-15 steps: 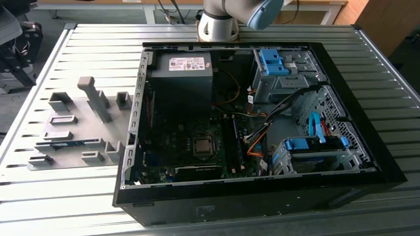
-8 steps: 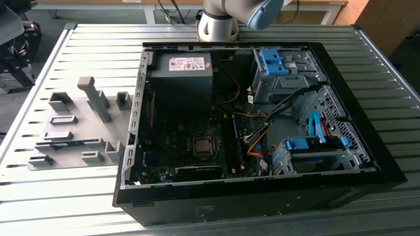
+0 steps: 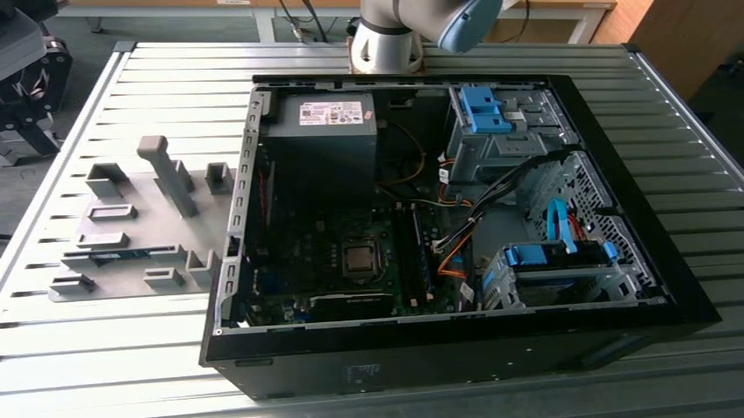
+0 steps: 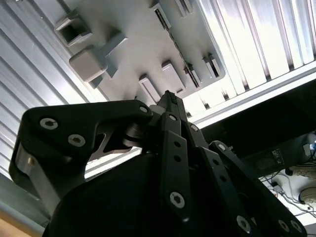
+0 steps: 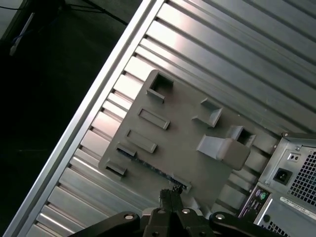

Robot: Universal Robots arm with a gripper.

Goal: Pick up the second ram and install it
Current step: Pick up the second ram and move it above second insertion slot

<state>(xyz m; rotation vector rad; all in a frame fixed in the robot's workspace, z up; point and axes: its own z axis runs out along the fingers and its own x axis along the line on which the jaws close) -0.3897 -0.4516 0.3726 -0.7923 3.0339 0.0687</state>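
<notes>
We log approach: gripper [image 5: 169,196] hovers, fingers [image 5: 163,199] clenched empty, second ram [image 5: 150,167] just beyond the tips. Grasping likely needs them parted.

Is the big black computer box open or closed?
Open. In the exterior view the computer case has no side cover, so the motherboard and cables inside show.

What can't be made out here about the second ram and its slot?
The second ram: too small in the exterior view to show chips or label.
Where it plugs in: too dark and small inside the computer case, exterior view.
The arm: cut off by the exterior view's top edge.
The holder plate: partly hidden behind the gripper, second wrist view.
</notes>
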